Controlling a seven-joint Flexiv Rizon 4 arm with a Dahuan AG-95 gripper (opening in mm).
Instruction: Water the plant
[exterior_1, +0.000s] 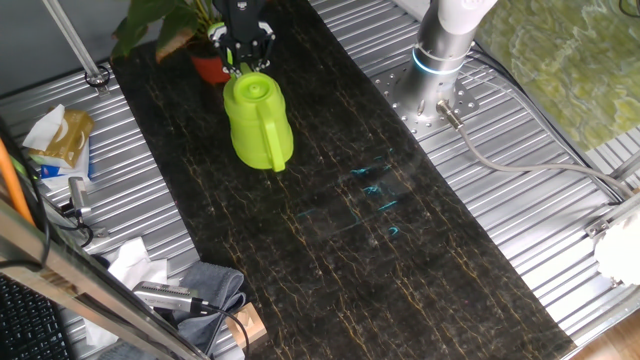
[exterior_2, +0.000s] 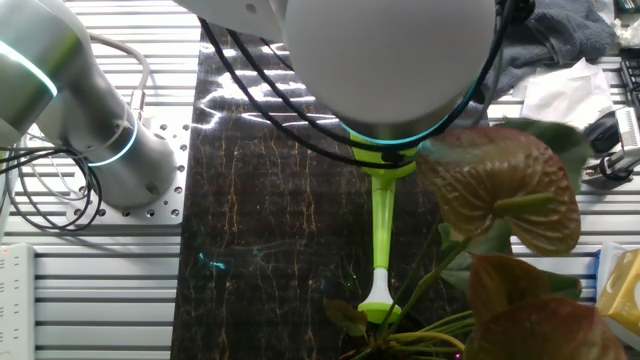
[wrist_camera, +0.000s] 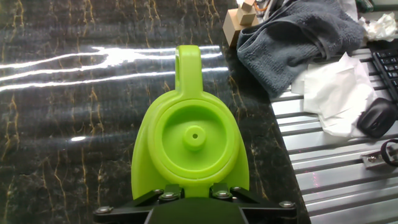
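My tool (exterior_1: 247, 58) grasps the green watering can (exterior_1: 258, 122), spout at the plant (exterior_2: 500, 215). Risk: over-tilting spills onto tabletop (exterior_1: 400, 260), or spout snags leaves.

My work surface is a dark marble-look mat (exterior_1: 340, 200) with gold veins, laid over a ribbed metal table (exterior_1: 520, 210). Glare streaks it at the upper left of my hand view. A grey towel (wrist_camera: 292, 37), wood blocks (wrist_camera: 239, 18) and white tissue (wrist_camera: 329, 93) sit at the upper right there.
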